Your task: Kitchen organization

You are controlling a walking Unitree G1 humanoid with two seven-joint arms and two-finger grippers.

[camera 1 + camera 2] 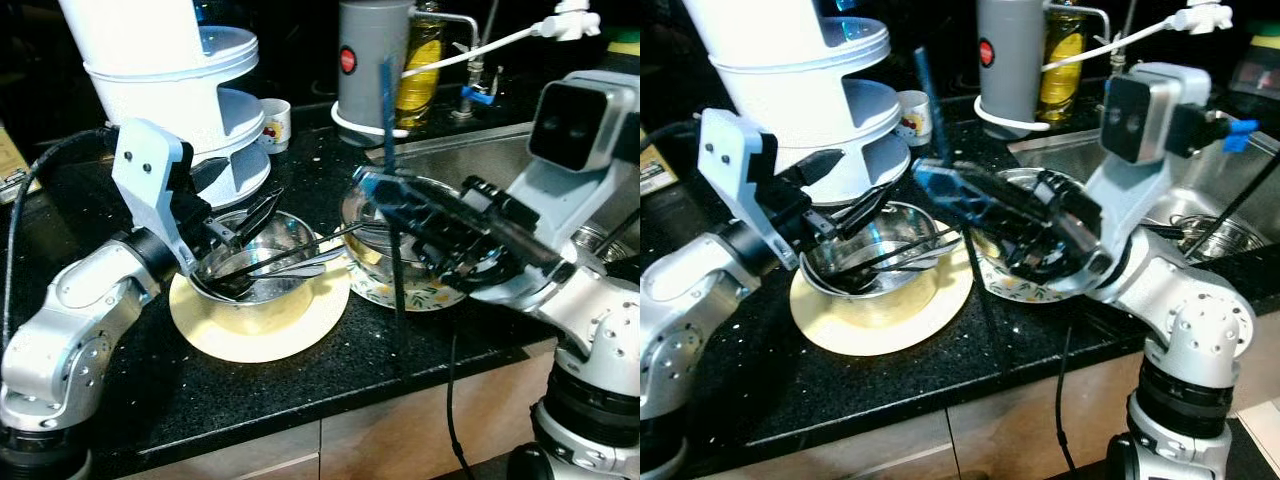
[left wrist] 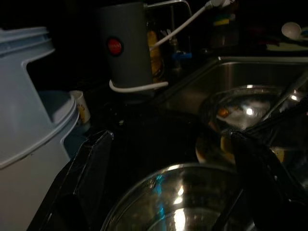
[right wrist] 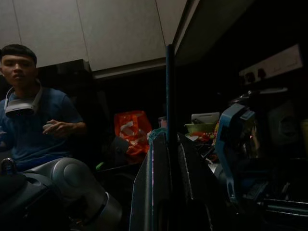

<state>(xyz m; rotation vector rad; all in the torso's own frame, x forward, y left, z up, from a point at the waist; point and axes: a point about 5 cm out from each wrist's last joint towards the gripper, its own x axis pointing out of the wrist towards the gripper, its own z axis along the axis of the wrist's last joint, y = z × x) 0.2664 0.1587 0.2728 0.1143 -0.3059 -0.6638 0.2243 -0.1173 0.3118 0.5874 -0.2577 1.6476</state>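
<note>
Left gripper (image 1: 240, 240): fingers spread apart, above the steel bowl (image 1: 285, 232).
Steel bowl: on a yellow plate (image 1: 262, 322) on the black counter (image 1: 150, 385); cutlery inside (type unclear).
Right gripper (image 1: 375, 192): clenched on 1 dark upright stick (image 1: 390, 130), above a glass bowl (image 1: 362, 245) on a patterned plate (image 1: 420, 297).
Sink (image 1: 475, 158): just behind.

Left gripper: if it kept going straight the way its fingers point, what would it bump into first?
Probably the grey canister at the back. The left gripper hangs open right over the steel bowl's rim, fingers pointing about level over it, where some cutlery lies. Depth is hard to judge.
</note>
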